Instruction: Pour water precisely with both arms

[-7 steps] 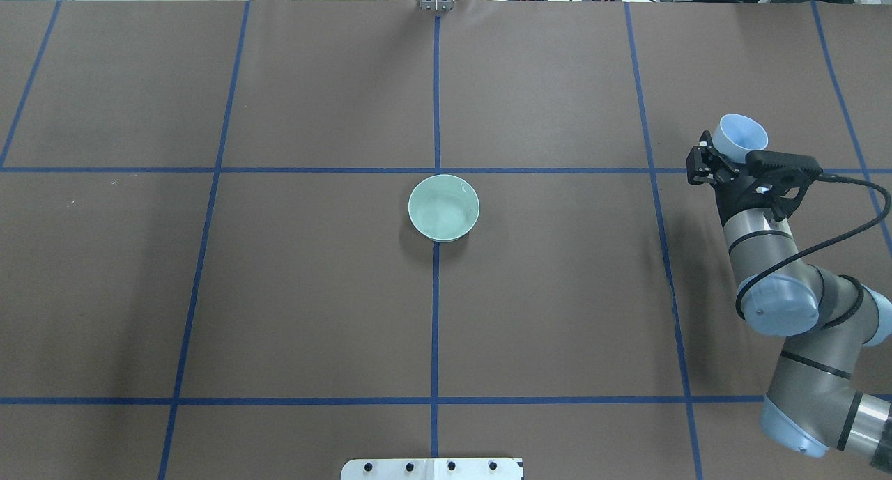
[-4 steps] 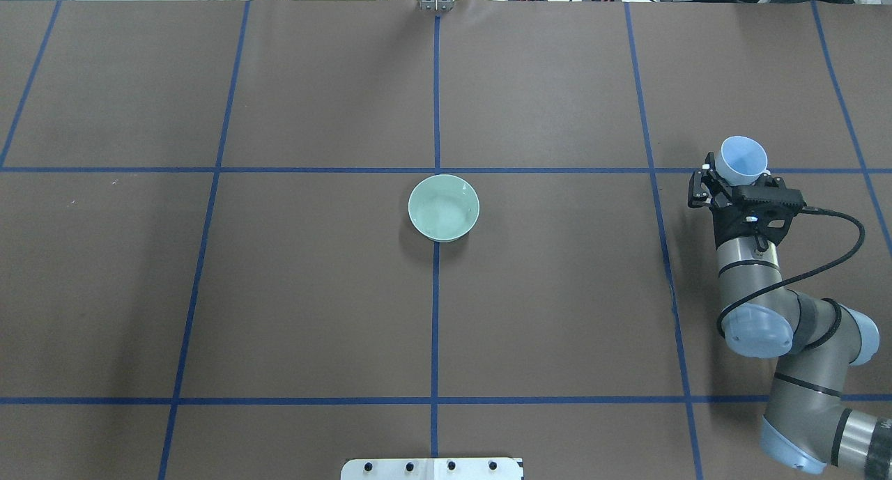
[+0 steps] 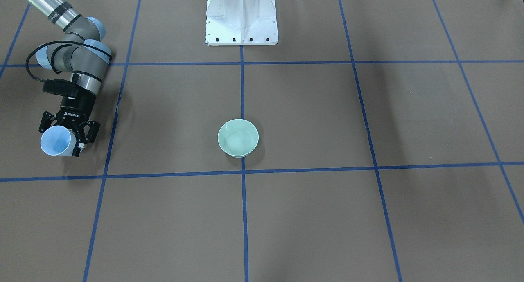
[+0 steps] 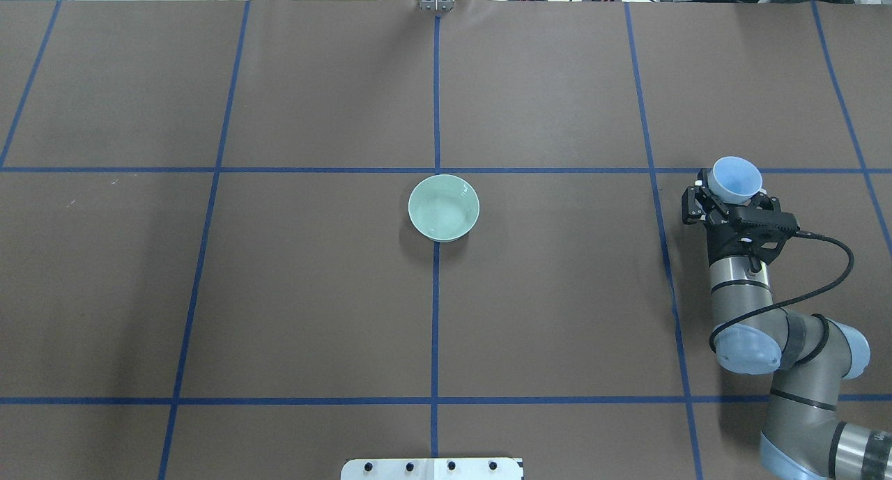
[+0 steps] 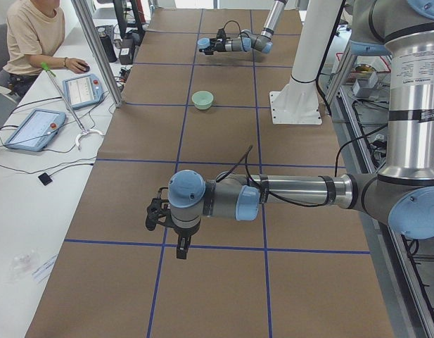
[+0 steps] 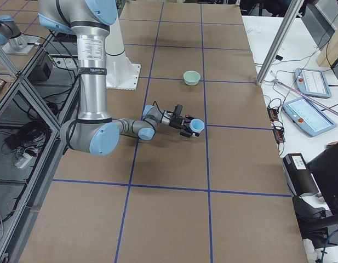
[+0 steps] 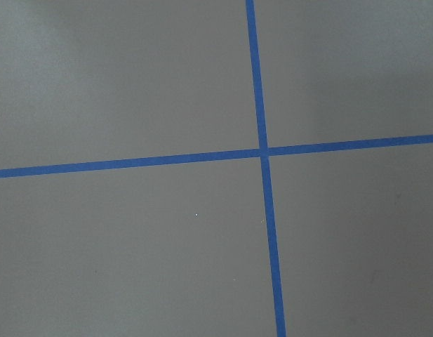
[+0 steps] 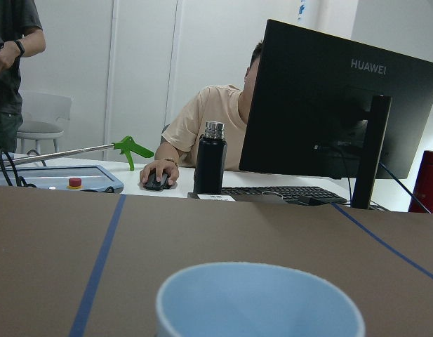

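Gripping a blue cup [image 4: 736,177], the right claw [image 4: 730,193] hangs well apart from the green bowl [image 4: 443,207].

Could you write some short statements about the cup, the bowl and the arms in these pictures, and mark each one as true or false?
1. The right gripper holds a light blue cup. True.
2. The cup hangs directly over the green bowl. False: it is far off to the side, toward the robot's right.
3. The bowl stands on a blue tape line. True.
4. The left wrist view shows the bowl. False: only brown table cover and crossing tape.
5. Water streams into the bowl. False: no stream shows.
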